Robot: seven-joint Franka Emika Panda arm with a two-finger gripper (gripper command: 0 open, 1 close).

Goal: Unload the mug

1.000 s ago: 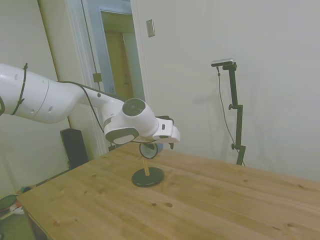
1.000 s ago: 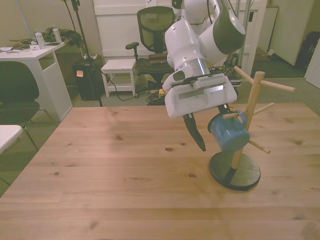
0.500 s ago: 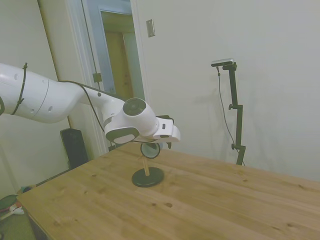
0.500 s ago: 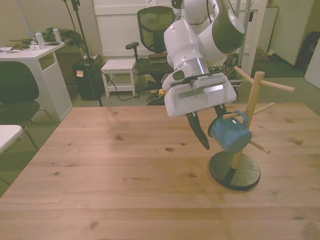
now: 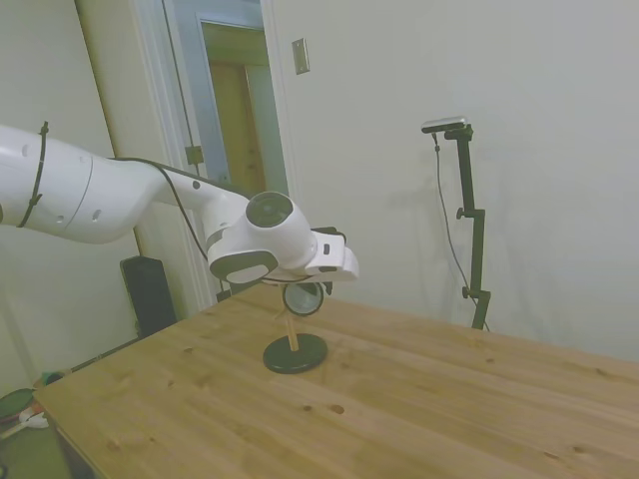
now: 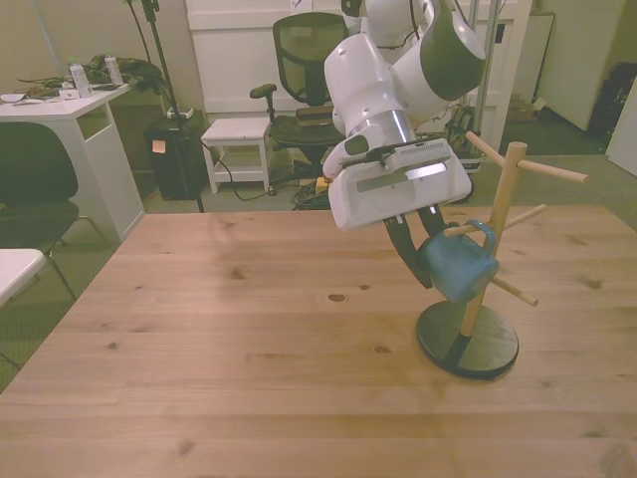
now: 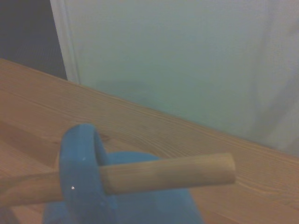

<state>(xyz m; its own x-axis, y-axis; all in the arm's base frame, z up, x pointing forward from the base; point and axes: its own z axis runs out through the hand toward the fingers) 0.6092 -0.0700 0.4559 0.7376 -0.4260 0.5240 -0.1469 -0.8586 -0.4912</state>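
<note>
A: Where is the mug (image 6: 456, 265) found, and why is it tilted?

B: It is hung by its handle on a lower peg (image 7: 166, 174) of the wooden mug tree (image 6: 495, 234), which stands on a round dark base (image 6: 468, 340) on the bench (image 6: 249, 349), toward the front view's right. The peg is angled upward, so the handle is kept from sliding off and the body is left hanging at a slant, above the base and clear of the bench.

A: And the tool?

B: The tool (image 6: 423, 251) is placed at the mug, with one dark finger seen against the mug's side on the front view's left; the other finger is seen below the white housing, its tip hidden by the mug. The fingers are judged to be astride the mug's rim, but whether they are pressed onto it cannot be told. The mug is still carried by the peg, so the unloading is judged not yet done.

A: What is added by the other views?

B: In the wrist view the handle (image 7: 81, 172) is shown threaded over the peg, with a good length of peg beyond it, so a slide along the peg would be needed. In the side view the mug's round opening (image 5: 300, 297) is seen below the arm's wrist, which the front view does not give.
</note>
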